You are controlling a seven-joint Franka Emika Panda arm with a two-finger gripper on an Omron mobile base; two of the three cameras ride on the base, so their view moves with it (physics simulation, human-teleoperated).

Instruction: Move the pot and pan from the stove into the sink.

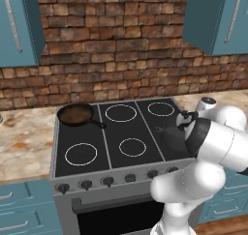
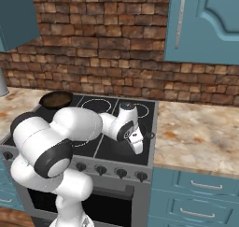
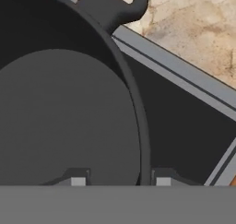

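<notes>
Now straddling pot (image 3: pixel 69 126) rim at stove (image 1: pixel 121 132) front right, tool (image 3: pixel 120 181) spread apart, one tip inside, one outside; likely heavy, rigid, slick, best pinched at wall or side handle; pan (image 1: pixel 76 114) back left.

A home kitchen, seemingly: stove (image 1: pixel 121 132), brick backsplash (image 1: pixel 116 50), teal cabinets (image 2: pixel 205 25), marble-look counter (image 2: pixel 196 128).

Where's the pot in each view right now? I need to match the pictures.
Left base view: pot at the stove's right edge, partly behind the arm.
Right base view: stove's front right, mostly behind the hand; side handle pokes out.
Hand view: left half, close up.
Shared landmark: marble counter beside the stove.
</notes>
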